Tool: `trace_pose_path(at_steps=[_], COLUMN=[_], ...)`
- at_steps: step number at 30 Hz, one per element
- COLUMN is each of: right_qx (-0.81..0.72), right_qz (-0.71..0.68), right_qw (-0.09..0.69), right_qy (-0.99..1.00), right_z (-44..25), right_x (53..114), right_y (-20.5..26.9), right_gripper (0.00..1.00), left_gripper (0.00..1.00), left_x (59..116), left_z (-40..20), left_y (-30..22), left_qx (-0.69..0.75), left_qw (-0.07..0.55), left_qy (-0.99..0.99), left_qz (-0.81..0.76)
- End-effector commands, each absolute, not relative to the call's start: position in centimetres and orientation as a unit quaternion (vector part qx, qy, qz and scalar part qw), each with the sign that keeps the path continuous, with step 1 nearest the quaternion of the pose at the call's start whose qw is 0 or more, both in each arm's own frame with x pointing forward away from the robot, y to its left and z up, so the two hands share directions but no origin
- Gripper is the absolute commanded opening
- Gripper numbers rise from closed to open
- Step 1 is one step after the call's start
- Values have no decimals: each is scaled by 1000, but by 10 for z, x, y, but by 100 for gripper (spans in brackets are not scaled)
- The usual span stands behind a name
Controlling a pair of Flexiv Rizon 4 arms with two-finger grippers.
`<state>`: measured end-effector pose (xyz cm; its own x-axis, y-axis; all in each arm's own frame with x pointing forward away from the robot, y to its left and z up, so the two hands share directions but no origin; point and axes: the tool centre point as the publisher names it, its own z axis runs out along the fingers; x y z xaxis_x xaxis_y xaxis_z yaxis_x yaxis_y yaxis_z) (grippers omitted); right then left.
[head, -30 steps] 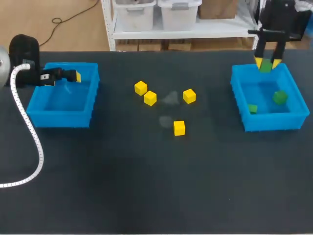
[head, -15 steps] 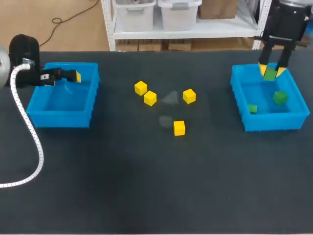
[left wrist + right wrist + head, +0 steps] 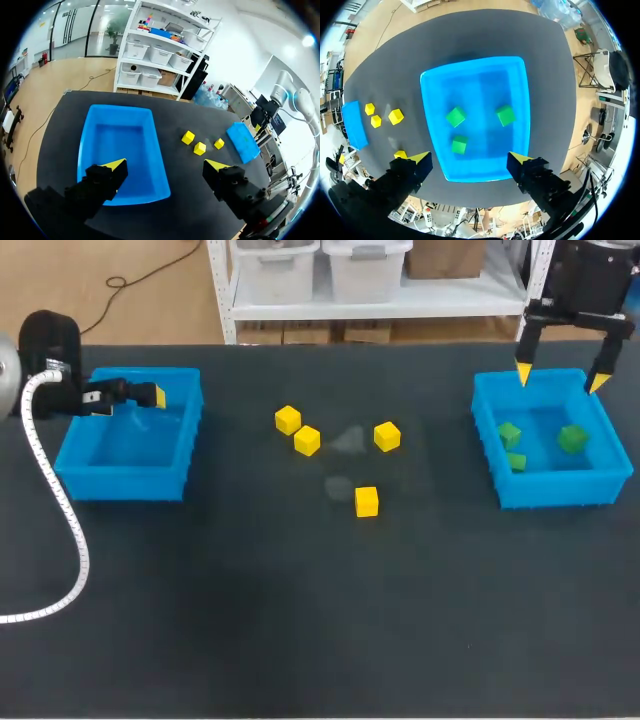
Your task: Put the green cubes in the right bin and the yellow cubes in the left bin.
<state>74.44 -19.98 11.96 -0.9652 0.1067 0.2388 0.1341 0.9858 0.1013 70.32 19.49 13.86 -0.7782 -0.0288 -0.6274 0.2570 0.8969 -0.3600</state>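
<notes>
The right gripper [image 3: 560, 378] now hangs open above the far edge of the right blue plastic bin [image 3: 552, 490]. The small green cube [image 3: 510, 433] it held has dropped inside and lies with 2 others. The left gripper [image 3: 166, 164] stays open over the left blue plastic bin [image 3: 120, 483]. 4 yellow cubes [image 3: 367, 501] remain in the middle of the black table [image 3: 300, 620].
</notes>
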Motion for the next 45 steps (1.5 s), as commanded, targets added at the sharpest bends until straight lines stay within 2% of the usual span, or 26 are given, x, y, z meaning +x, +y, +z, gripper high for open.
trace_pose_path(at_steps=[1, 12, 15, 22, 28, 35, 45], right_qx=[-78, -78, -78, -78, -78, -78, -78], right_qz=[-36, -36, -36, -36, -36, -36, -36], right_qw=[-218, -218, -218, -218, -218, -218, -218], right_qy=[-972, -972, -972, -972, -972, -972, -972], right_z=[119, 119, 119, 119, 119, 119, 119], right_x=[737, 737, 737, 737, 737, 737, 737], right_y=[-200, -200, -200, -200, -200, -200, -200], right_gripper=[100, 100, 100, 100, 100, 100, 100], left_gripper=[100, 100, 100, 100, 100, 100, 100], left_x=[703, 701, 695, 673, 647, 636, 645], left_z=[139, 141, 149, 147, 125, 115, 94], left_y=[195, 200, 190, 140, 89, 46, 8], left_qx=[62, 60, 109, 281, 472, 594, 664], left_qw=[327, 336, 355, 339, 290, 237, 176], left_qy=[917, 919, 914, 890, 827, 762, 719], left_qz=[-218, -199, -165, -123, -99, -102, -102])
